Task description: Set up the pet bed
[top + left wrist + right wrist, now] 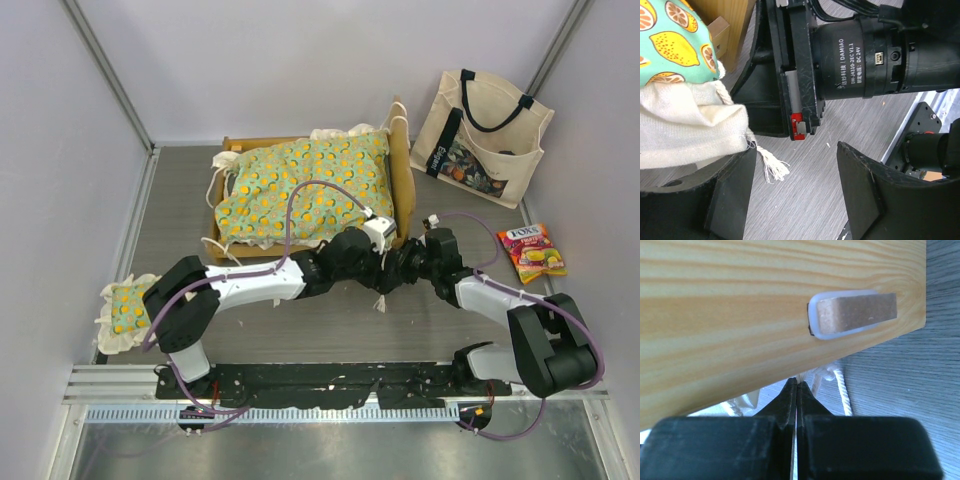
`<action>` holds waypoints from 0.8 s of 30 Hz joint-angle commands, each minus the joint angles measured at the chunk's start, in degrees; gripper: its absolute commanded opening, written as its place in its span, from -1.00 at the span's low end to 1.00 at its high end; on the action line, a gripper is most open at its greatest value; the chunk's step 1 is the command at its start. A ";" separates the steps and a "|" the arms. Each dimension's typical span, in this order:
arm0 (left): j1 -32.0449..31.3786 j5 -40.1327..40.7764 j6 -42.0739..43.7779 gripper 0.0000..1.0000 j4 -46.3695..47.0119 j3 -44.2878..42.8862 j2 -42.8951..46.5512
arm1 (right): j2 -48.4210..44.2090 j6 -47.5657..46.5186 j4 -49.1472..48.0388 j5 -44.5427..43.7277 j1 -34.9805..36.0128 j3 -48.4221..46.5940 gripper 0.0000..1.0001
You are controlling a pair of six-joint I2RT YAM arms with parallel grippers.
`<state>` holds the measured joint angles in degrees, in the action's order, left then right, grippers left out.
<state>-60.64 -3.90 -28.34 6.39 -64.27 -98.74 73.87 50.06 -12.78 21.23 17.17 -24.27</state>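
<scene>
The pet bed (403, 180) stands at the middle of the worktop (300, 335), towards its far edge. Its long axis runs left to right and its curved headboard is at the right end. The orange-print cushion (305, 190) lies on the frame and covers most of it, with its ruffle spilling over the near rail. Both arms meet at the bed's near right corner, so the bed lies on the far side and to the left of both tools. Neither arm is clearly nearer to it. The left tool (796, 155) is released, its jaws wide apart and nothing between them. The cushion's cream ruffle (690, 120) rests over one finger, and a frayed tie (771, 166) hangs just beside that finger above the bare worktop. The right arm's wrist crosses close in front. The right tool (796, 390) is clenched, its tips right under the lower edge of the headboard (740, 315), and a white cord (842, 390) lies just past them. Whether it pinches a tie cannot be told. The next move probably turns on getting that loose tie between the open jaws.
</scene>
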 commanded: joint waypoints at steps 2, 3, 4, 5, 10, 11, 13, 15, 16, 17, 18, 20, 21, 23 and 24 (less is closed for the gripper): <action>-0.18 6.07 1.09 0.36 -2.96 0.71 4.60 | 0.75 -0.93 -2.60 1.35 0.67 -2.89 -0.98; -0.18 7.23 1.00 0.35 -3.23 1.33 5.13 | 0.75 -0.85 -2.69 1.44 0.67 -2.89 -0.98; -0.18 8.46 0.66 0.33 -3.58 2.73 6.18 | 0.75 -0.93 -2.69 1.35 0.59 -2.97 -0.98; -0.18 10.30 0.39 0.31 -3.32 3.44 6.62 | 0.75 -0.93 -2.69 1.35 0.67 -2.97 -0.98; -0.18 13.04 -2.07 0.19 -0.07 7.49 8.91 | 0.58 -0.93 -2.25 1.35 0.67 -3.33 -0.98; -0.18 14.09 -3.64 0.13 -0.15 7.67 8.57 | 0.58 -1.02 -2.17 1.35 0.67 -3.41 -0.98; -0.09 15.93 -5.40 -0.13 -0.33 7.76 7.60 | 0.32 -0.85 -2.17 1.27 0.67 -3.50 -0.98; -0.09 15.42 -7.42 -0.23 1.16 8.37 6.20 | 0.23 -0.93 -1.99 1.27 0.67 -3.68 -0.98; -0.18 15.68 -8.74 -0.25 3.08 9.07 5.75 | 0.14 -0.85 -1.90 1.27 0.67 -3.68 -0.98; -0.09 15.77 -9.80 -0.28 3.97 9.34 5.40 | 0.14 -0.84 -1.82 1.27 0.59 -3.76 -0.98; -0.09 15.68 -11.37 -0.28 5.63 9.51 4.27 | 0.14 -0.84 -1.73 1.27 0.67 -3.85 -0.98; -0.09 15.33 -12.53 -0.24 6.96 9.69 3.12 | 0.14 -0.67 -1.73 1.27 0.67 -3.94 -0.98; -0.09 14.81 -13.14 -0.22 8.45 9.60 1.90 | 0.14 -0.76 -1.81 1.35 0.67 -3.94 -0.98; -0.09 13.49 -13.41 -0.18 9.60 9.25 0.75 | 0.05 -0.50 -1.73 1.35 0.67 -4.03 -0.99; -0.09 13.22 -13.41 -0.18 10.91 9.16 0.22 | -0.04 -0.41 -1.73 1.53 0.59 -4.03 -0.98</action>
<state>-60.64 9.89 -38.98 10.11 -55.09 -96.53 74.37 50.06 -11.51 21.34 17.19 -25.30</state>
